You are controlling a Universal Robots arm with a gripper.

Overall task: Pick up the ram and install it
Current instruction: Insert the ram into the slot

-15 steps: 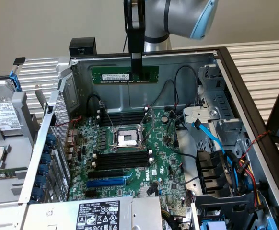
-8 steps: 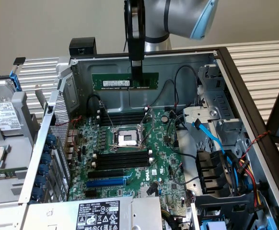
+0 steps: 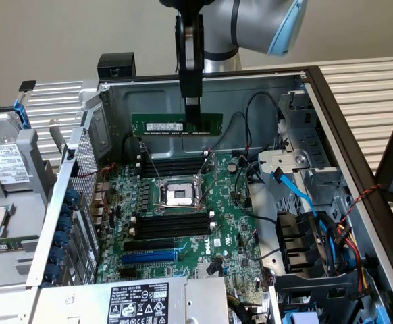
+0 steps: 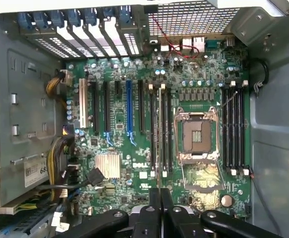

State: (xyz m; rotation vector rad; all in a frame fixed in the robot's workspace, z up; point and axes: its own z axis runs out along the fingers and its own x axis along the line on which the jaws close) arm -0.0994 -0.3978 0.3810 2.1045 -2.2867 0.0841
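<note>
The ram (image 3: 173, 124), a long green stick with a white label, hangs level and on edge above the motherboard (image 3: 237, 236), near the case's back wall. My gripper (image 3: 192, 113) comes down from above and is shut on the ram's upper edge, right of its middle. Below it lie the back set of black memory slots (image 3: 173, 165), then the CPU socket (image 3: 181, 196) and the front set of slots (image 3: 169, 226). In the wrist view my gripper (image 4: 160, 206) has its black fingers pressed close together over the board, at the lower end of the left slot bank.
The open computer case has metal walls (image 3: 264, 88) all round. A drive cage with blue and black cables (image 3: 304, 202) fills the exterior view's right. A blue expansion slot (image 3: 149, 256) and the power supply (image 3: 139, 300) lie in front. A hard drive (image 3: 4, 172) rests outside at the exterior view's left.
</note>
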